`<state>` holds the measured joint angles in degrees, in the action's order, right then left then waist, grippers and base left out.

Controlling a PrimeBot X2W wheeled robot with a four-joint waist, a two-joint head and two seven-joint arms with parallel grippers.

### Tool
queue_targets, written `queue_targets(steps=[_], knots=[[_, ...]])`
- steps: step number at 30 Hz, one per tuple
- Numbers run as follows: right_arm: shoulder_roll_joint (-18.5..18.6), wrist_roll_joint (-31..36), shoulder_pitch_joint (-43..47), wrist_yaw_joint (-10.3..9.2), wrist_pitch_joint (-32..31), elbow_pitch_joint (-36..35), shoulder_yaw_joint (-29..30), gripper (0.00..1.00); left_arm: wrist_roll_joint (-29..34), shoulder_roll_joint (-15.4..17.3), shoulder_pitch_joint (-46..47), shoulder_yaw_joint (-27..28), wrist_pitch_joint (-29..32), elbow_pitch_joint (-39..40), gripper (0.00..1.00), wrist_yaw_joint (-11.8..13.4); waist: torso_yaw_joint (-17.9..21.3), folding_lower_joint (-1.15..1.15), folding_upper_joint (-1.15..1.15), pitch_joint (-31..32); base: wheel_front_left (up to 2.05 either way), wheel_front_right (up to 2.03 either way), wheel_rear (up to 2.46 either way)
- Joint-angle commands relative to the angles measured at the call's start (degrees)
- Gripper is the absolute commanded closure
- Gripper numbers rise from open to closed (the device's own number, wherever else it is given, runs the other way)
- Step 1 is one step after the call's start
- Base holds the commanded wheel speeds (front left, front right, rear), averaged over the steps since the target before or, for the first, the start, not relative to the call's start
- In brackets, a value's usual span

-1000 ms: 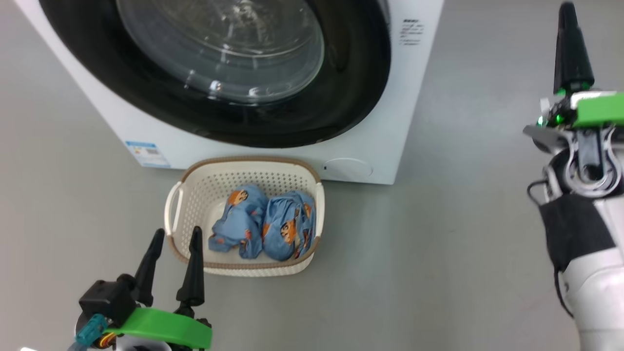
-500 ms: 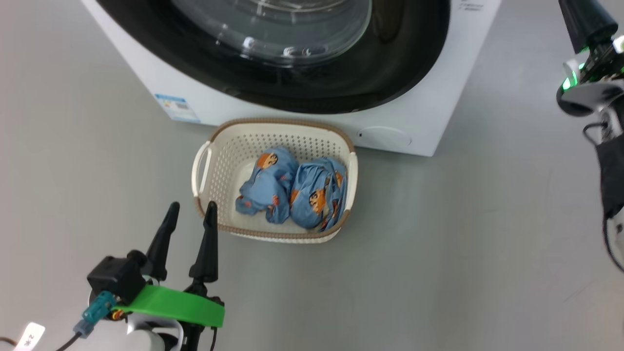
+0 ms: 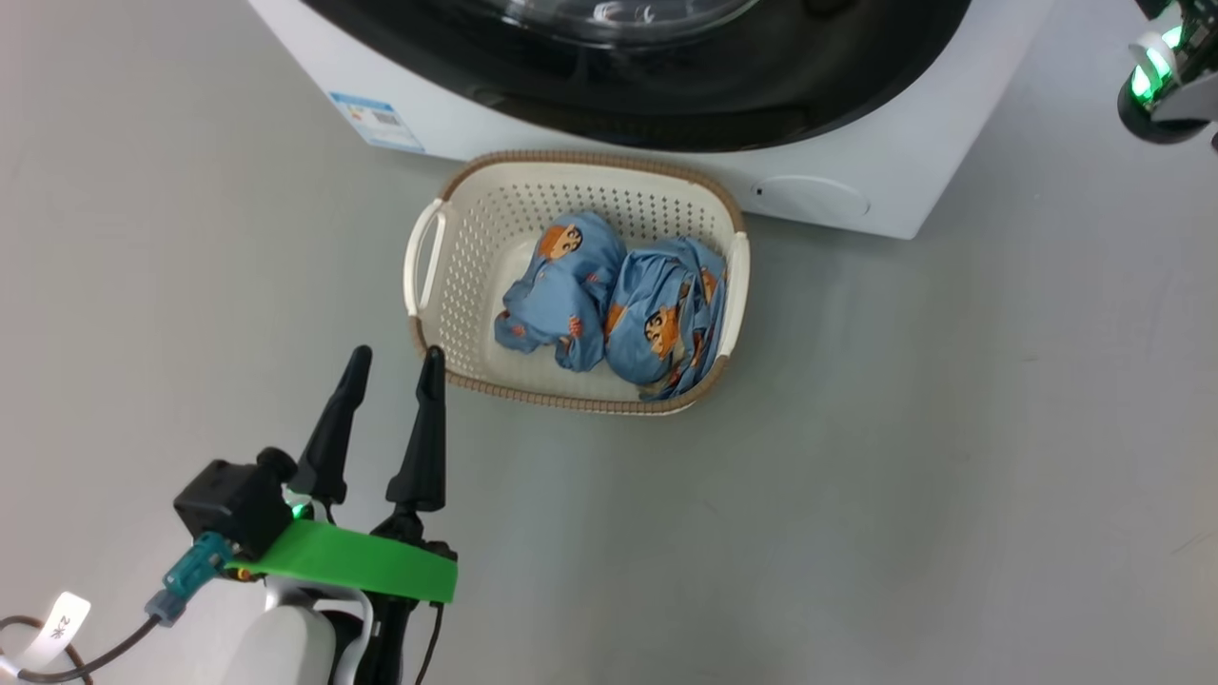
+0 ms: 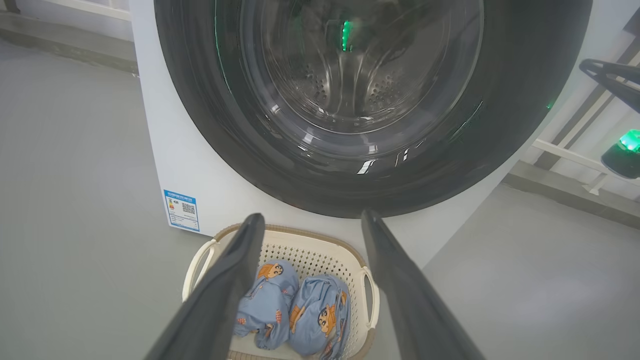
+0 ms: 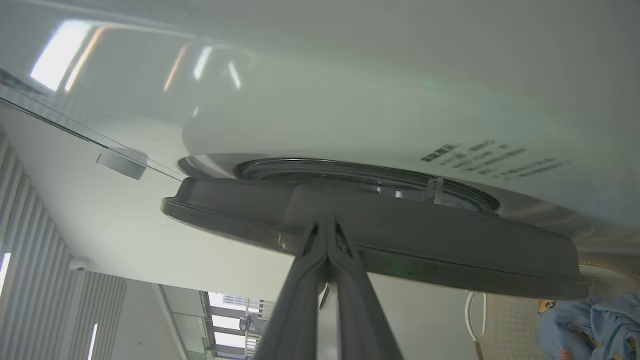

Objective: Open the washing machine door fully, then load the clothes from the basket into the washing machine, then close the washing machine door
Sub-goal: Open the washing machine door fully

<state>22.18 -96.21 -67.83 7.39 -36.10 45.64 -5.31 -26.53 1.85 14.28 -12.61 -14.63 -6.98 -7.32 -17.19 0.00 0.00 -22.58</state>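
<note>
Blue printed clothes (image 3: 618, 309) are seen in the basket (image 3: 571, 401) on the floor before the washing machine (image 3: 904, 171), just beyond the left pincer (image 3: 397, 354), whose fingers are spread apart. The right pincer (image 5: 327, 225) is pressed together, tips at the edge of the washing machine door (image 5: 450, 250).

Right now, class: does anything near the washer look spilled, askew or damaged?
Nothing stands out. Both clothes bundles lie inside the basket, which stands upright on the floor before the washing machine; its door looks unbroken.

left pincer (image 3: 397, 353) has tapered black fingers (image 3: 422, 447); green band (image 3: 352, 569); teal plug (image 3: 195, 571); white forearm (image 3: 285, 647).
</note>
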Motion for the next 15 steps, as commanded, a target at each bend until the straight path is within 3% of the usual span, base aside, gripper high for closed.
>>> queue_targets(steps=[1, 15], knots=[[0.1, 0.2, -2.3, 0.10, -1.3, -0.5, -0.7, 1.00, -0.5, 1.0, 1.5, 1.4, -0.4, 1.6, 0.00, 0.2, -1.2, 0.00, 0.00, -1.6, 0.00, 0.00, 0.00], [-0.1, 3.2, -9.0, 0.10, -2.8, 4.1, -2.6, 1.00, -2.2, 1.0, 3.3, -0.2, -0.4, 2.4, 0.00, 0.5, -2.9, 0.00, 0.00, -4.9, 0.00, 0.00, 0.00]])
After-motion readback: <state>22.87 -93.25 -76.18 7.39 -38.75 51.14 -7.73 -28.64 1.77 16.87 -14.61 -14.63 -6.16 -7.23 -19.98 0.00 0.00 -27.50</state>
